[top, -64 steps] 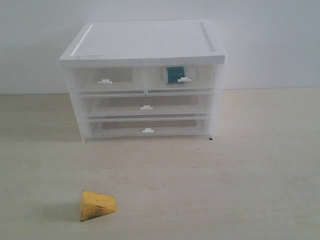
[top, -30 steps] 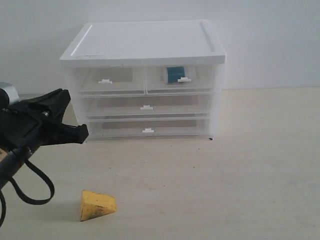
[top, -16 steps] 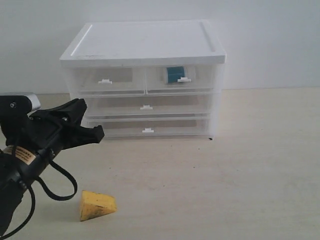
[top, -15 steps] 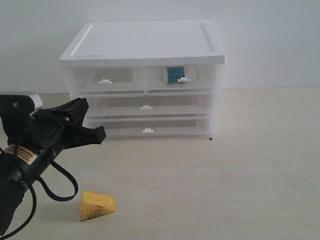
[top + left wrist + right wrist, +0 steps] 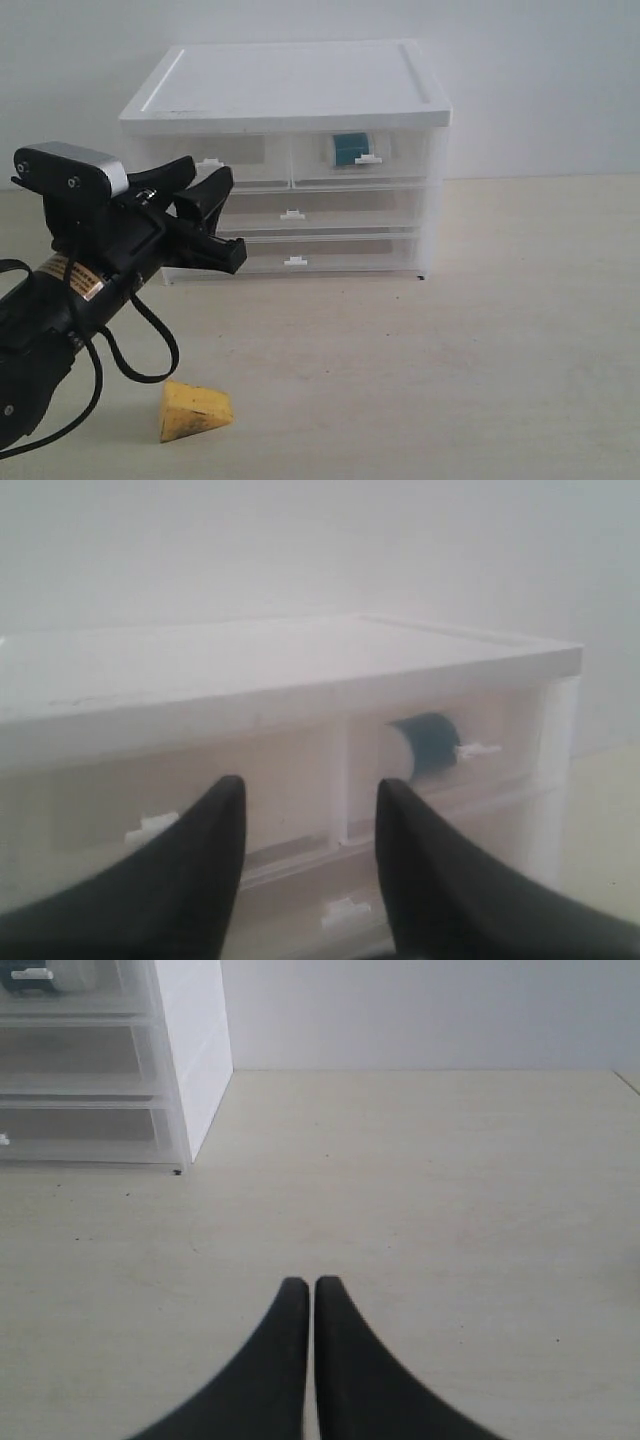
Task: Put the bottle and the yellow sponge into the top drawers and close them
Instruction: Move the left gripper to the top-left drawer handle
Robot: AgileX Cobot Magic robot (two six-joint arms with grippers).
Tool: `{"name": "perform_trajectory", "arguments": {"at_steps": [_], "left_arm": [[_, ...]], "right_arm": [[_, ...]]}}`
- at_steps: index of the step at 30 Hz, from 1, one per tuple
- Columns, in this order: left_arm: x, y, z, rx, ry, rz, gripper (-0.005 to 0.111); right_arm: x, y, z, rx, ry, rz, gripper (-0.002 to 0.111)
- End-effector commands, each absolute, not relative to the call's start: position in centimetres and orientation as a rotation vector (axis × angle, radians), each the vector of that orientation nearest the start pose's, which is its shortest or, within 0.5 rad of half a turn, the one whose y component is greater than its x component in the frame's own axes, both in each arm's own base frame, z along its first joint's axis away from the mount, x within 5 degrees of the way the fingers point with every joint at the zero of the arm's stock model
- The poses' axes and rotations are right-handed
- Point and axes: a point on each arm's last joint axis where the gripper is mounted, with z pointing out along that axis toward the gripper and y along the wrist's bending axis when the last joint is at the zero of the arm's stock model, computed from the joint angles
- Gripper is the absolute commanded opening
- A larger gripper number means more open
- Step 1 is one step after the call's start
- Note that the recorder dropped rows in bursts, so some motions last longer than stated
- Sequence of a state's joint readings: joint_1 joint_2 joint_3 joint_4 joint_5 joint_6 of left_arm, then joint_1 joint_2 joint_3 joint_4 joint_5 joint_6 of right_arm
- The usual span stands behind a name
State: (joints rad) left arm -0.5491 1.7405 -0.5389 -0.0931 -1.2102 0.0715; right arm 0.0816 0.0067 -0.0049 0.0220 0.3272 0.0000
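Left end effector partly open, empty, pointing at top left drawer; yellow sponge low on worktop, left arm's side.

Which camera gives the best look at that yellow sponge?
The exterior view: the yellow sponge lies whole and unblocked on the table. Neither wrist view shows it at all.

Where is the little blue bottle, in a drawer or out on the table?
In. The bottle shows through the clear front of the top drawer on the exterior view's right, which is pushed shut.
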Motion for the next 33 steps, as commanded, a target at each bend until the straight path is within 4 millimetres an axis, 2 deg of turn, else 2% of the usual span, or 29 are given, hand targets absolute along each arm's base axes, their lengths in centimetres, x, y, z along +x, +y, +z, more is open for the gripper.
{"name": "perform_trajectory", "arguments": {"at_steps": [1, 7, 9, 12, 14, 16, 18, 19, 21, 25, 33], "left_arm": [[26.5, -15.6, 18.6, 0.371, 1.439, -0.357, 0.043], [26.6, -15.6, 18.5, 0.501, 1.404, -0.21, 0.045], [26.5, -15.6, 18.5, 0.508, 1.399, -0.201, 0.055], [26.6, -15.6, 18.5, 0.506, 1.405, -0.2, 0.079], [26.6, -15.6, 18.2, 0.482, 1.444, -0.228, 0.087], [27.4, -15.0, 17.9, 0.355, 1.539, -0.221, 0.085], [28.6, -14.4, 17.7, 0.196, 1.544, -0.174, 0.084], [28.8, -14.5, 17.6, 0.198, 1.525, -0.172, 0.084], [29.1, -15.6, 16.2, 0.23, 1.519, -0.198, 0.084], [30.2, -15.8, 14.6, 0.154, 1.563, -0.153, 0.084], [31.3, -16.3, 15.6, 0.136, 1.519, -0.133, 0.084]], "right_arm": [[5.4, 0.5, 18.4, -0.059, 1.805, 0.075, 0.0], [5.4, 0.5, 18.4, -0.059, 1.805, 0.075, 0.0], [5.4, 0.5, 18.4, -0.059, 1.805, 0.075, 0.0], [5.4, 0.5, 18.4, -0.059, 1.805, 0.075, 0.0], [5.4, 0.5, 18.4, -0.059, 1.805, 0.075, 0.0], [5.4, 0.5, 18.4, -0.059, 1.805, 0.075, 0.0], [5.4, 0.5, 18.4, -0.059, 1.805, 0.075, 0.0], [5.4, 0.5, 18.4, -0.059, 1.805, 0.075, 0.0], [5.4, 0.5, 18.4, -0.059, 1.805, 0.075, 0.0], [5.4, 0.5, 18.4, -0.059, 1.805, 0.075, 0.0], [5.4, 0.5, 18.4, -0.059, 1.805, 0.075, 0.0]]}}
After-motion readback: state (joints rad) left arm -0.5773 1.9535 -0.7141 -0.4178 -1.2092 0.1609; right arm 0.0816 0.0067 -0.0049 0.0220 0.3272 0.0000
